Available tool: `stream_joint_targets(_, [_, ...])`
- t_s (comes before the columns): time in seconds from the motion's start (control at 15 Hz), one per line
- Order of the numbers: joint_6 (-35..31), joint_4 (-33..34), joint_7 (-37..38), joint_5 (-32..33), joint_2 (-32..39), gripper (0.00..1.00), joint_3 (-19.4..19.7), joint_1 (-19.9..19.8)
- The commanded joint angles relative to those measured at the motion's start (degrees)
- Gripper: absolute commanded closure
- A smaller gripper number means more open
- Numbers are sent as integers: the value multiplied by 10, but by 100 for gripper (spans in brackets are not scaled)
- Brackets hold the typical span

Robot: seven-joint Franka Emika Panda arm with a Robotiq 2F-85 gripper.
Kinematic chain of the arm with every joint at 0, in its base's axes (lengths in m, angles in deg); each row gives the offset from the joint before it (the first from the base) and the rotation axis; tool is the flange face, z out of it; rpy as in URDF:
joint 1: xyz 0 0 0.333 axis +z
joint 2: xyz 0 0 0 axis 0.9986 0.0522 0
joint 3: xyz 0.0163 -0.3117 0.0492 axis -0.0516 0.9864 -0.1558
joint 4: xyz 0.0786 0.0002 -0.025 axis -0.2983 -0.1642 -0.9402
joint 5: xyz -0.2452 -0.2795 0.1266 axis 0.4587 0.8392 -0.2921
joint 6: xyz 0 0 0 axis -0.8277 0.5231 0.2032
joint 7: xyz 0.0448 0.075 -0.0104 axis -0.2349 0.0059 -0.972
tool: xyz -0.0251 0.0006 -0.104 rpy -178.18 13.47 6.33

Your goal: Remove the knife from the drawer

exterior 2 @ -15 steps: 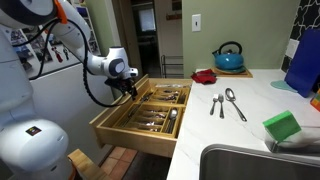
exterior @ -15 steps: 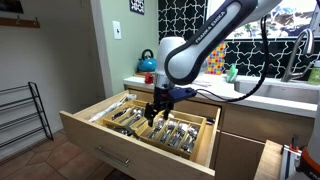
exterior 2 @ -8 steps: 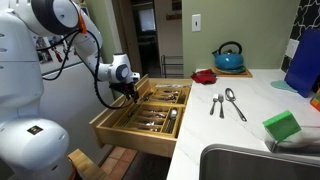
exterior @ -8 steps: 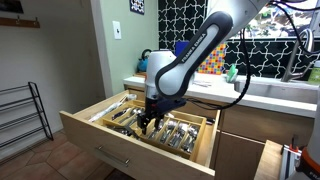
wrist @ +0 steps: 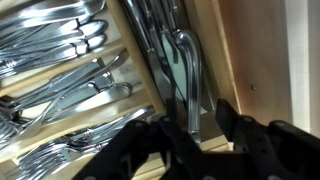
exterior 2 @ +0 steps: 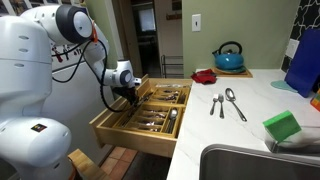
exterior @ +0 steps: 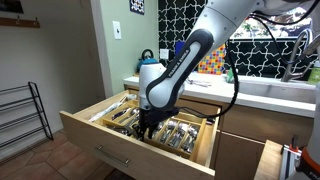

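Observation:
The drawer [exterior: 120, 152] [exterior 2: 128, 134] of light wood stands pulled out, with wooden dividers and cutlery inside, in both exterior views. My gripper [exterior: 147, 122] [exterior 2: 131, 97] is lowered into a compartment near the drawer's front panel. In the wrist view the gripper [wrist: 200, 115] straddles a shiny metal handle that I take for the knife [wrist: 192, 72], lying lengthwise with other long utensils. The black fingers [wrist: 228, 118] stand part-way closed. The handle lies close to one finger, and a gap shows at the other. The blade end is not clearly visible.
Forks and spoons [wrist: 60, 45] fill the neighbouring compartments. On the counter are a blue kettle [exterior 2: 229, 57], some cutlery [exterior 2: 226, 102], a red object [exterior 2: 205, 76] and a green sponge [exterior 2: 283, 126] by the sink [exterior 2: 245, 163]. A wire rack [exterior: 22, 115] stands by the wall.
The arm has bent lower and brought the gripper down into the drawer compartment. The jaws have narrowed around the metal handle.

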Motion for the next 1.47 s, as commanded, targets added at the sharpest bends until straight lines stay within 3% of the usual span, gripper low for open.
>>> stream_joint_targets(0.0, [-3,28,25,7,31,57,20,24])
stream_joint_targets(0.67, [5,81,46,4,82,67,45,48])
stream_joint_targets(0.73, [6,84,46,5,85,73,47,51])
stream_joint_targets(0.8, [6,88,48,7,88,92,51,54])
stream_joint_targets(0.87, [8,90,49,8,90,98,54,57])
stream_joint_targets(1.4, [53,54,51,57,-9,95,81,78])
